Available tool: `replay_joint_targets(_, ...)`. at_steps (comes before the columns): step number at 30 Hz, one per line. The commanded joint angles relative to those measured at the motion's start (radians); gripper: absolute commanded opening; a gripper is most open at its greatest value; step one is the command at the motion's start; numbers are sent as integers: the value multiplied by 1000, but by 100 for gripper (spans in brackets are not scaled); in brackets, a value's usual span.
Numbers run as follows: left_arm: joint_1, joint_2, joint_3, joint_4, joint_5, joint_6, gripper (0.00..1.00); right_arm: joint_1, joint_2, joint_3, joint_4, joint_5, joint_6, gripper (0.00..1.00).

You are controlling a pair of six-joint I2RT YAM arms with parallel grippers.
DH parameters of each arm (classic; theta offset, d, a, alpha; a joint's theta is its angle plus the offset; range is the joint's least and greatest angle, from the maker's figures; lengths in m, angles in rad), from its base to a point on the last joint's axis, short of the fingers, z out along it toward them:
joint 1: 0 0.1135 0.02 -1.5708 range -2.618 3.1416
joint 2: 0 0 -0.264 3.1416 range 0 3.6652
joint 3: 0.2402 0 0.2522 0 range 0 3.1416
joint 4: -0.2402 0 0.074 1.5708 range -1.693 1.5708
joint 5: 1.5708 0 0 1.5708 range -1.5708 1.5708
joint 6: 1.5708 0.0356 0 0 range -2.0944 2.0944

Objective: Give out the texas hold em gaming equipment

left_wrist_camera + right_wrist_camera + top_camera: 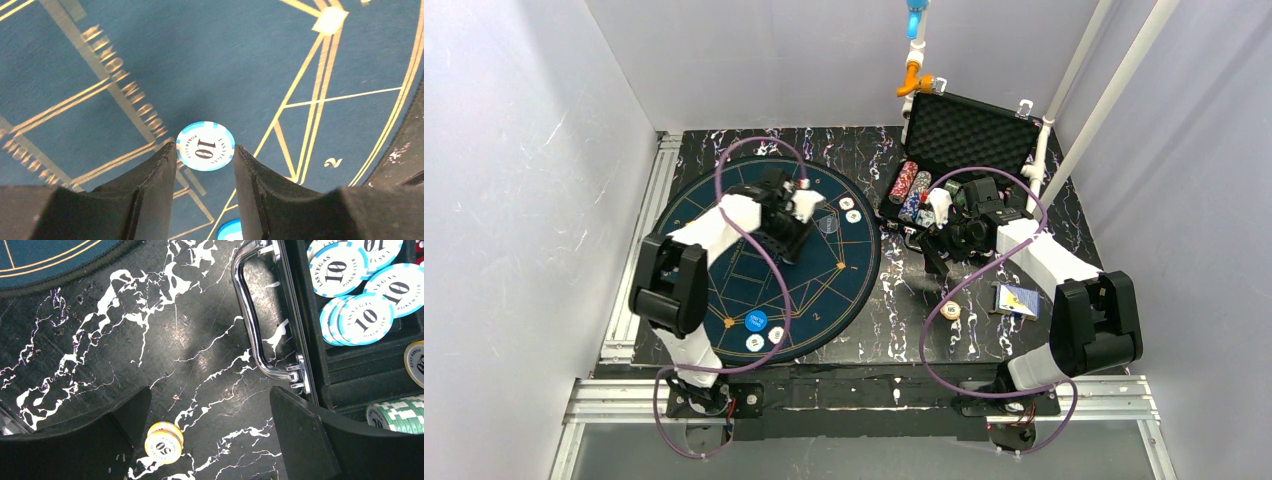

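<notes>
Held up above the round mat (pixel 75 50), one light-blue chip marked 10 (pixel 205 140) is clamped at its edges by the left hand (pixel 205 148). The right hand (pixel 210 392) hangs wide apart and empty over the worktop (pixel 175 315), near two stacked yellow chips (pixel 162 441). Beside it, the open case (pixel 350 380) holds at least five loose light-blue chips (pixel 367 317) and one green row (pixel 400 412).

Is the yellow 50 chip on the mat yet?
No, the yellow 50 chip lies on the marbled table, well clear of the mat.
</notes>
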Motion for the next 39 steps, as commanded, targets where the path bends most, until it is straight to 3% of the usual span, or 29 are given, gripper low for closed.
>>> replay_joint_targets(1,165,-119,-34,-98,47,15,29,-6,-26,27,3,-21,-6,98)
replay_joint_targets(11,643,-194,-35,-162,58,121,29,-6,3,29,3,-33,-4,98)
replay_joint_targets(15,746,-125,51,-159,43,154,29,-5,21,30,4,-29,-5,98)
replay_joint_targets(32,794,246,387,-53,-76,149,28,-5,41,9,-1,-40,-29,98)
replay_joint_targets(39,795,315,417,-37,-88,160,30,-5,55,12,-4,-36,-29,98)
